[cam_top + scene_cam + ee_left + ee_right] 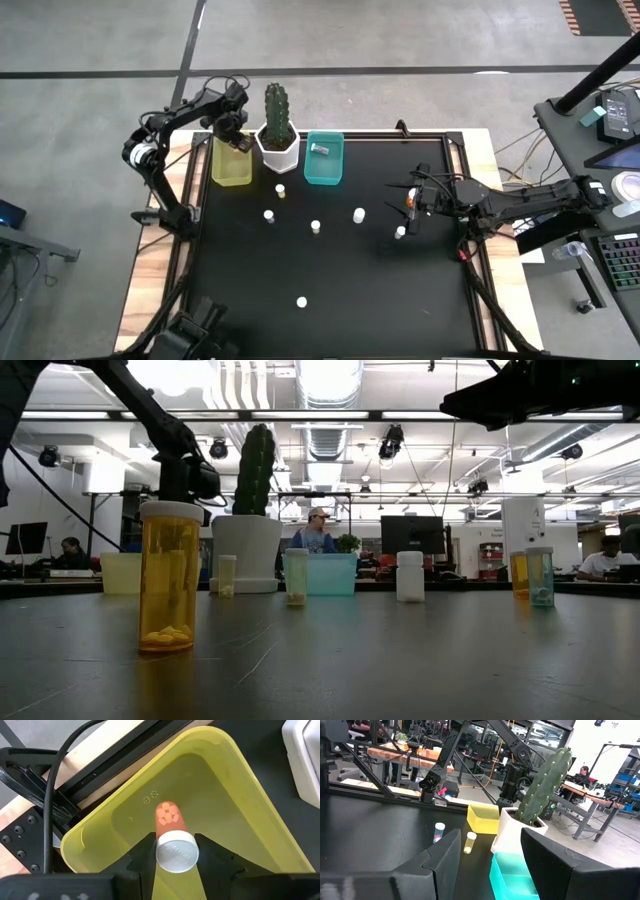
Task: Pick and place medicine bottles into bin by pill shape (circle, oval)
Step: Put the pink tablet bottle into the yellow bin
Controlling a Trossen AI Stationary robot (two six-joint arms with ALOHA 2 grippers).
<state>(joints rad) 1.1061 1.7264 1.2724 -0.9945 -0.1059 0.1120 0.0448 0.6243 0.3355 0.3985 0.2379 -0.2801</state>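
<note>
Left gripper [175,851] hangs directly over the yellow bin [231,165], jaws clamped on an orange bottle [172,837] with a white cap. Bottle points cap-toward-camera, body down into the bin; it is above the bin floor, not resting on it. Round-looking pills show through the orange wall, which would explain why this bottle is carried to the yellow bin rather than the teal one. Judgement: this is the drop step; the jaws need only part for the bottle to fall inside the walls.

Teal bin [323,158] stands on the other side of the cactus pot [278,146] from the yellow bin; one small bottle [321,148] already lies in it. The pot sits between the two bins, touching or nearly touching both, so it acts as a divider and an obstacle for any arm crossing over.

Loose bottles stand upright on the bench [330,270], all nearer the front edge than the cactus pot: white caps at [281,189], [268,215], [315,227], [358,214], [301,301].

Right gripper [408,205] waits well off to the pot's right, high over the bench, jaws parted and empty. A bottle [400,232] stands just beside it, a likely next pick.
</note>
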